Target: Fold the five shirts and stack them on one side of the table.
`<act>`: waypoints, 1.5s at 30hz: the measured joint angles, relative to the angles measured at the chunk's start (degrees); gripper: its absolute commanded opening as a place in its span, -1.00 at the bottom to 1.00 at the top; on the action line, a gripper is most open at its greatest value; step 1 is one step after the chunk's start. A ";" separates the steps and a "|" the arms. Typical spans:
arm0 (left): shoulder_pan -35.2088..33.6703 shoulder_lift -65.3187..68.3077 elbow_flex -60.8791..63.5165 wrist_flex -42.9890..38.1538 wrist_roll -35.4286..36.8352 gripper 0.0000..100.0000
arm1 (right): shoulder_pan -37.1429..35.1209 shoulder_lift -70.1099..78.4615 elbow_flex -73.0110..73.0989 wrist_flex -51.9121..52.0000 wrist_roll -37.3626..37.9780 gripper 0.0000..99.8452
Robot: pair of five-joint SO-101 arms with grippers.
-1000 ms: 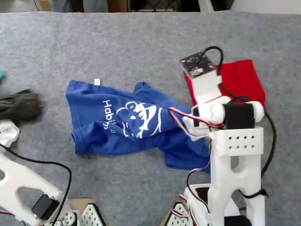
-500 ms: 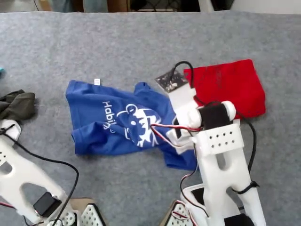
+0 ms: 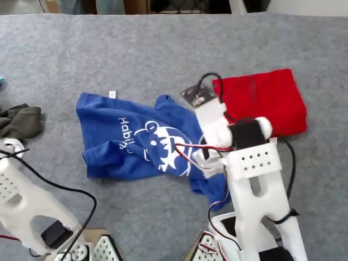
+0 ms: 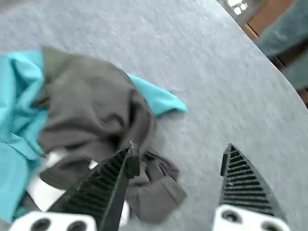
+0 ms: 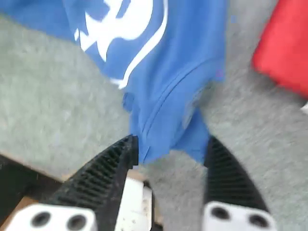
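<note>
On the grey table (image 3: 136,49), the blue shirt (image 3: 136,141) lay rumpled at the middle, with the folded red shirt (image 3: 263,100) near it. By the high view's left edge, a grey shirt (image 4: 86,110) was heaped on a teal shirt (image 4: 14,96). The right gripper (image 5: 168,149) gaped wide around the blue hem; the left gripper (image 4: 178,163) gaped wide above the grey shirt.

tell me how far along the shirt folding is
Done: one red shirt lies folded on the right side of the table. In hand: the blue shirt is crumpled mid-table, its edge between the fingers of the open right hand. To do: that fold, plus the unfolded grey shirt, teal shirt and something white heaped below the open left hand.
</note>
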 measured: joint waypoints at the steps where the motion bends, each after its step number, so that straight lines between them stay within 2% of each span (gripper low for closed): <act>1: 1.76 -1.67 3.34 0.00 0.70 -0.43 | 0.88 0.00 -2.11 0.00 0.00 -0.85; 5: 10.11 -6.86 17.41 0.00 3.87 -0.43 | 4.57 0.00 -8.53 -1.14 0.26 -0.87; 9: 19.25 -7.21 27.96 -1.32 9.05 -0.43 | 7.12 2.99 -9.14 -7.30 -0.70 -0.87; 16: 28.48 -1.23 32.26 -5.45 18.73 -0.47 | 8.09 12.66 -4.84 -25.76 -4.13 -0.87; 20: 29.80 3.52 32.26 -4.66 23.74 -0.56 | 8.09 16.26 -3.87 -34.81 -4.22 -0.87; 26: 32.26 9.49 32.26 -3.87 24.62 -0.58 | 8.00 24.88 2.55 -54.33 -4.22 -0.88; 31: 33.58 11.52 32.26 -3.96 24.70 -0.67 | 8.09 34.73 7.82 -70.42 -9.23 -0.88; 37: 34.55 13.80 27.69 -8.62 26.73 -0.67 | 8.09 38.51 7.82 -73.67 -9.58 -0.88; 45: 34.64 23.30 21.98 -13.89 27.25 -0.67 | 8.09 39.56 7.82 -73.85 -9.58 -0.88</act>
